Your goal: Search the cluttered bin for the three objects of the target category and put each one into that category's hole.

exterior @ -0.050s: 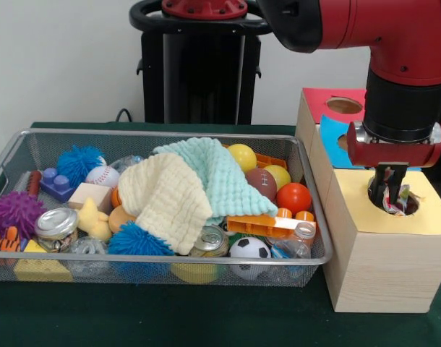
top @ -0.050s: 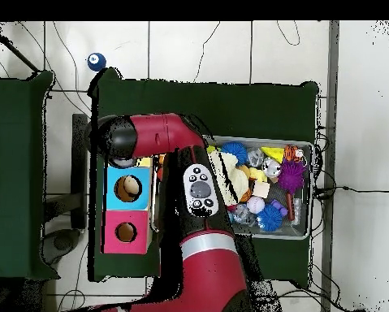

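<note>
From the front, the tool (exterior @ -0.050s: pixel 391 194) hangs in the mouth of the hole (exterior @ -0.050s: pixel 397 202) in the yellow-topped box (exterior @ -0.050s: pixel 383 253) beside the wire bin (exterior @ -0.050s: pixel 155 210). Its fingers stand close together around a small crinkly wrapped item (exterior @ -0.050s: pixel 403 201) at the hole's rim. This looks like the drop-off step; next it should let go, lift clear, and return to the bin.

From overhead, the red arm (top @ -0.050s: pixel 161 134) covers the yellow box; only the blue (top @ -0.050s: pixel 128 188) and pink (top @ -0.050s: pixel 126 232) boxes show, and the tool is hidden.
</note>
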Controlling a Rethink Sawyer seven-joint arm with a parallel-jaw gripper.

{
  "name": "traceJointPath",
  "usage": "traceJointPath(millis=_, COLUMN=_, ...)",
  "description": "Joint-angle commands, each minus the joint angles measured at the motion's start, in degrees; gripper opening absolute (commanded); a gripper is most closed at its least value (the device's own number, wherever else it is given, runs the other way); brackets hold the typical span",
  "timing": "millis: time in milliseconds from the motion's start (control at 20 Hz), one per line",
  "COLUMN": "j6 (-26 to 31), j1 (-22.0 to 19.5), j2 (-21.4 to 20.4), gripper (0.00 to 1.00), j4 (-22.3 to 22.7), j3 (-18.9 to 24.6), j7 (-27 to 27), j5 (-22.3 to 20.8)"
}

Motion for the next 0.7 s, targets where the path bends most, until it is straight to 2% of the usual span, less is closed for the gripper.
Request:
traceJointPath(millis=50, j6=-3.2, j1=0.6, j2=4.0, gripper=0.00, j4=6.1, j3=4.0, j7=4.2, j5=1.2)
traceJointPath(millis=500, j6=-3.5, j1=2.9, j2=4.8, gripper=0.00, j4=4.8, j3=1.9, j7=6.9, j5=1.2)
traceJointPath(millis=600, j6=-3.2, j1=4.1, j2=5.1, gripper=0.00, j4=3.8, j3=0.2, j7=8.1, j5=0.3)
traceJointPath(millis=700, j6=-2.5, j1=6.5, j2=5.1, gripper=0.00, j4=2.9, j3=-3.3, j7=10.5, j5=-1.4)
